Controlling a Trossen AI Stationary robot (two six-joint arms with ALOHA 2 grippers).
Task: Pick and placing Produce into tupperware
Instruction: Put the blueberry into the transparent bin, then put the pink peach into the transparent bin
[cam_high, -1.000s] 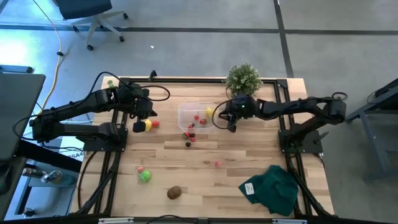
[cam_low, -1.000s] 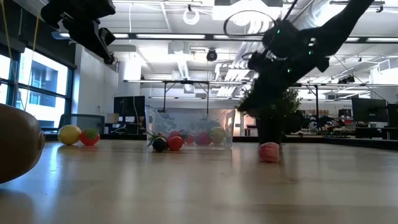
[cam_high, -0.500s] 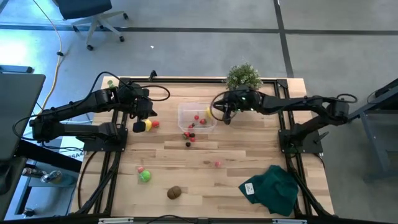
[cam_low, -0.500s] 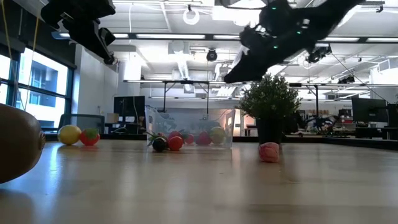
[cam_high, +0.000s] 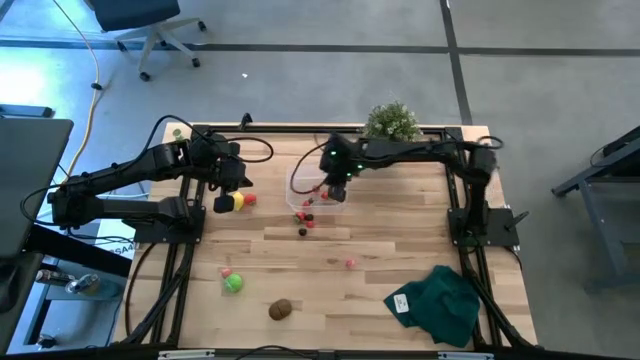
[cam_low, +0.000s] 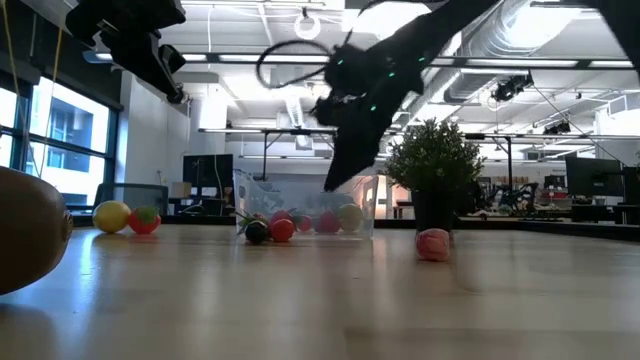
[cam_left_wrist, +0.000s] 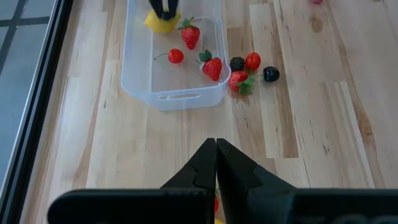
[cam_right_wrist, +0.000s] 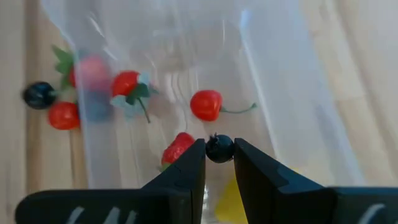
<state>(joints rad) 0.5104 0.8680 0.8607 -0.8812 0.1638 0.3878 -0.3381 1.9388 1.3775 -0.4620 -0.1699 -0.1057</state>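
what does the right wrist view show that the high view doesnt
Only the right wrist view shows the small dark berry pinched in the right gripper. Only the high view shows the left gripper shut by a lemon, plus the green ball, kiwi, potted plant and green cloth. Both show the clear container with red fruit in it.

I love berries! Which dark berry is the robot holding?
The dark berry pinched in the right gripper above the tupperware. The other dark berry in that view lies loose on the table outside it.
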